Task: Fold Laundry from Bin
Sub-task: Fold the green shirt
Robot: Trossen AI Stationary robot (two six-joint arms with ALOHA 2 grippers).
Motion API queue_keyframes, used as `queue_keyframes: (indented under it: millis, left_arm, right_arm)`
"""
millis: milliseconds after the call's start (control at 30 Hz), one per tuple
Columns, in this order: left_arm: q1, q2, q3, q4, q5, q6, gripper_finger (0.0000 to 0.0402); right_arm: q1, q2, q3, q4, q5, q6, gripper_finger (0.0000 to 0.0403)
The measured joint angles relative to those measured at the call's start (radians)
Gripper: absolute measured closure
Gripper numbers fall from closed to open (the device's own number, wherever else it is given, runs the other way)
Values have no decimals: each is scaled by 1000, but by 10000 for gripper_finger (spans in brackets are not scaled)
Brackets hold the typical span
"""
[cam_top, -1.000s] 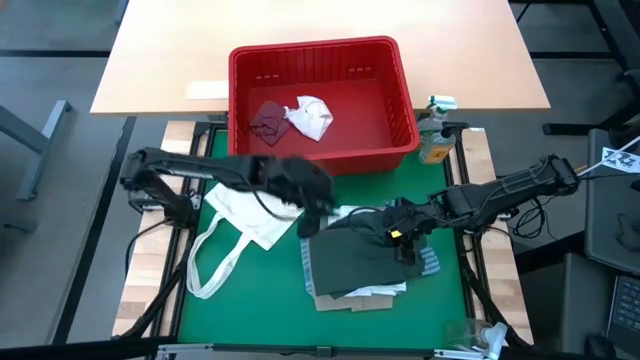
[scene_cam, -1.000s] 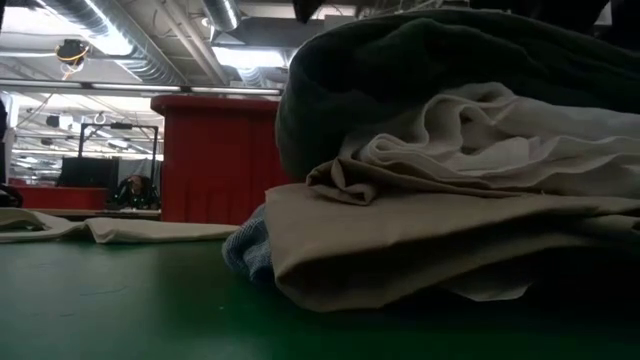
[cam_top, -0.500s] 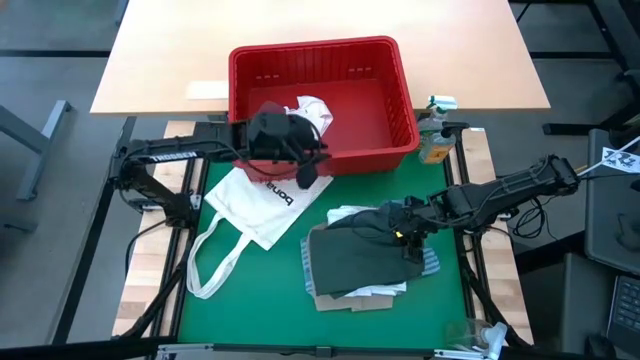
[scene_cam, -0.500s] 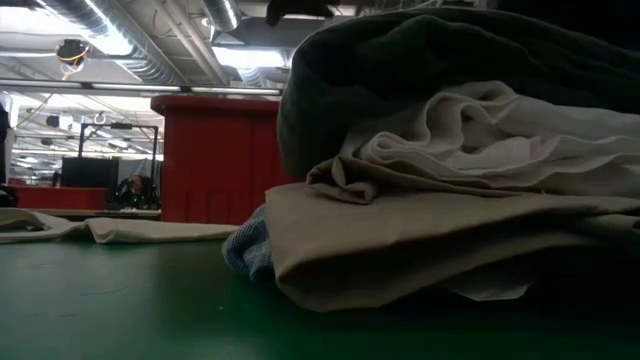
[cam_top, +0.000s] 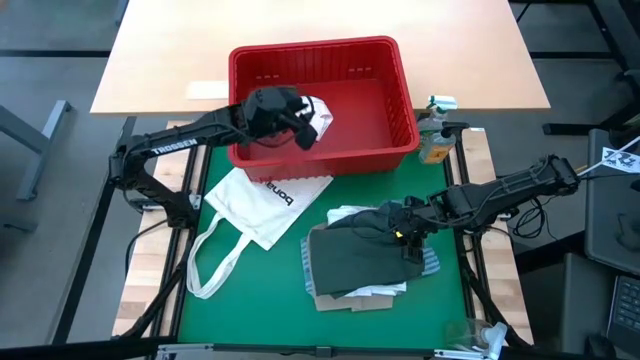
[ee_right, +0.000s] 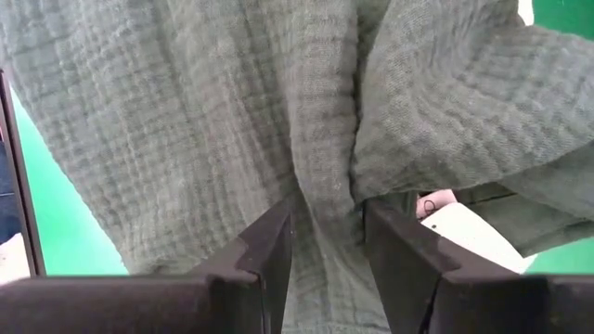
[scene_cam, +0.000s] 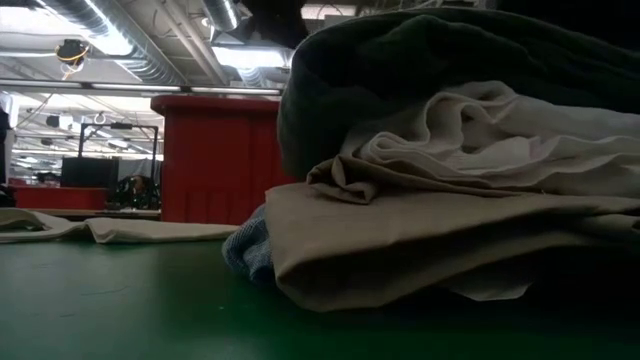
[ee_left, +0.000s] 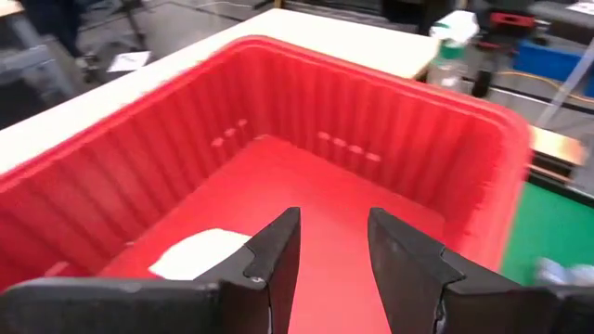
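Left end effector, fingers apart and empty, has moved over the bin.

Green mat laid over the near worktop; pale wooden table set behind it. Red bin placed at the border of both. White tote bag spread flat on the mat, straps trailing. Stack of folded laundry seen just beside it.

The bin stands behind the stacked laundry, tote bag leftward.
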Motion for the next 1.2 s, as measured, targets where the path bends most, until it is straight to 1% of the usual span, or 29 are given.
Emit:
queue_keyframes:
  millis: [233, 400, 567, 733, 833, 967, 1200]
  left_arm:
    - [101, 6, 0, 1, -3, -1, 278]
    - [206, 27, 0, -2, 1, -1, 278]
    - [310, 82, 0, -3, 7, -1, 278]
    - [386, 160, 0, -6, 7, -1, 278]
    - [413, 206, 0, -24, 13, -1, 278]
    - [431, 267, 0, -50, 58, -2, 278]
    - [431, 331, 0, -46, 57, -2, 278]
  right_arm:
    - [0, 0, 0, -1, 0, 0, 267]
    - [0, 0, 0, 0, 1, 0, 267]
    - [0, 0, 0, 0, 1, 0, 267]
    - [0, 0, 0, 0, 1, 0, 267]
    - [0, 0, 0, 0, 1, 0, 267]
    - [0, 0, 0, -1, 1, 0, 267]
    - [0, 0, 0, 0, 1, 0, 267]
